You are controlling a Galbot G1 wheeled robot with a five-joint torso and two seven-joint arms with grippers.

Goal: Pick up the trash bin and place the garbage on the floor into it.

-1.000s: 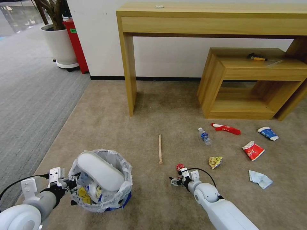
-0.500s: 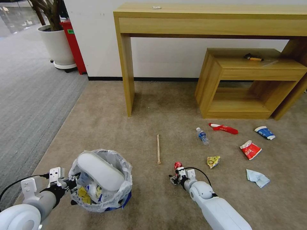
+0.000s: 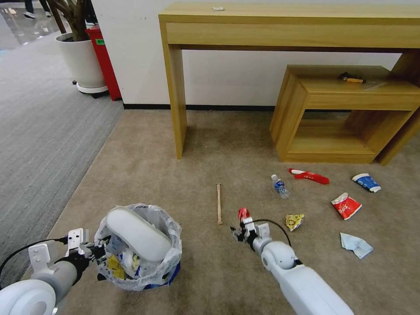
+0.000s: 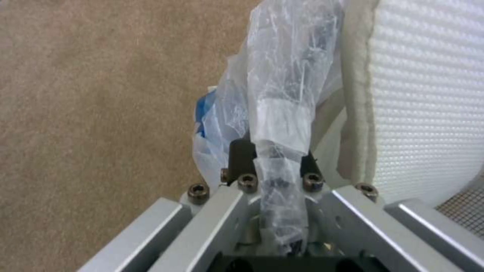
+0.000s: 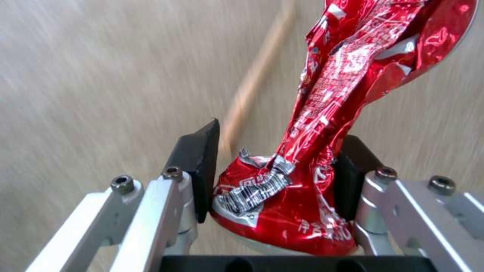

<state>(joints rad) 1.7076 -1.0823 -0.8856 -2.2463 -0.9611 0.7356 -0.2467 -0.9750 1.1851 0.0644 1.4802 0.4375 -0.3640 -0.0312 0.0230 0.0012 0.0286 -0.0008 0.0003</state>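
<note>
The trash bin (image 3: 154, 271), lined with a crinkly white bag, stands on the beige floor (image 3: 210, 144) at lower left, with a white slipper (image 3: 138, 234) and wrappers inside. My left gripper (image 3: 95, 253) is shut on its bagged rim (image 4: 275, 113), beside the slipper (image 4: 423, 94). My right gripper (image 3: 242, 226) is shut on a crushed red can (image 3: 243, 213), held just off the carpet; its pads (image 5: 202, 166) squeeze the can (image 5: 323, 124). The wooden stick (image 3: 218, 203) lies just left of it. A clear bottle (image 3: 279, 186), yellow wrapper (image 3: 294, 221), red wrappers (image 3: 346, 205), paper cup (image 3: 366, 182) and tissue (image 3: 356, 245) lie to the right.
A tall wooden console table (image 3: 288, 26) and a low wooden shelf (image 3: 345, 109) stand against the back wall. A white plant pot (image 3: 83, 61) and a red box (image 3: 105, 61) sit at the far left on the grey ribbed carpet (image 3: 39, 122).
My right gripper has risen and moved forward with the red can in its grip. The left gripper and the bin have stayed put.
</note>
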